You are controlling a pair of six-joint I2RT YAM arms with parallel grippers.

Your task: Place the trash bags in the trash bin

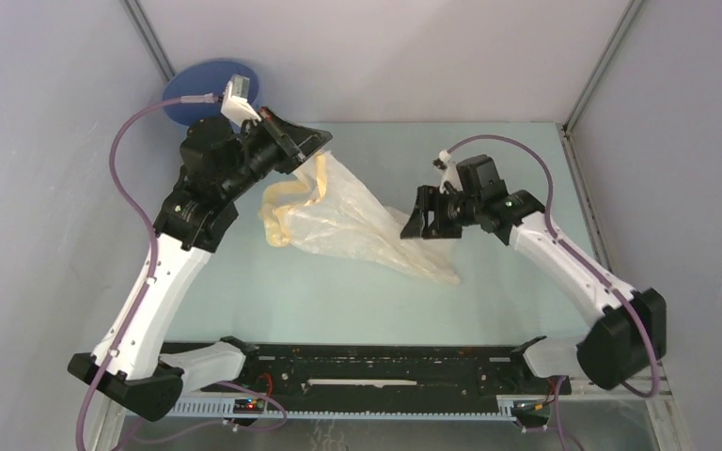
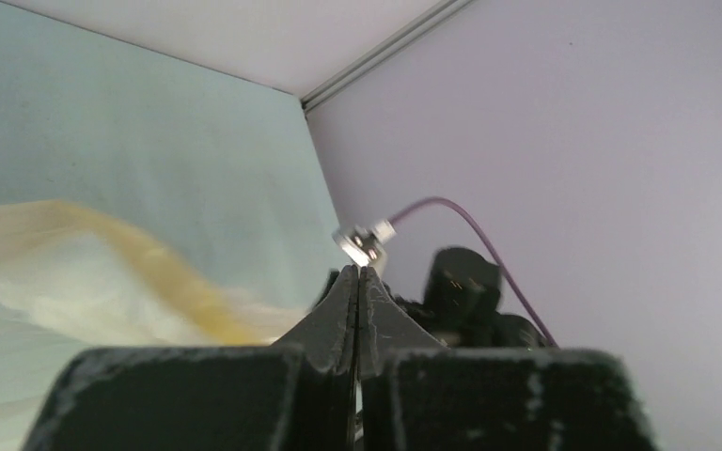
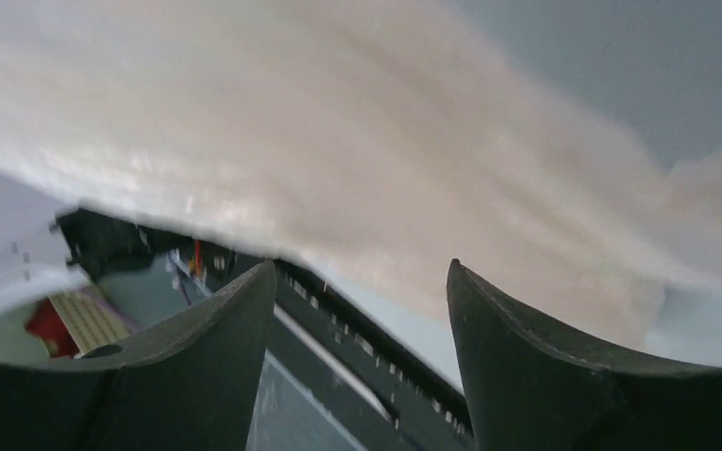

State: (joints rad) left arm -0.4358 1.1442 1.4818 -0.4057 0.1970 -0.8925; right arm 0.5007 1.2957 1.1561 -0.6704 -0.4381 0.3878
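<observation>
left gripper (image 1: 318, 148) pinching trash bag (image 1: 357, 221) rim | right gripper (image 3: 359, 274) released at bag's right edge | trash bin (image 1: 193, 89) upper left corner

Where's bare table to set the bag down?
Free: the near strip of table between trash bag and base rail, and the far stretch beyond the right gripper. Crowded: far-left corner, left gripper pinching the bag by the trash bin.

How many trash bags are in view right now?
1. The bag is mid-table, its yellow rim pinched and lifted by the left gripper, its other side beside the open right gripper. The left arm partly hides the bin.
</observation>
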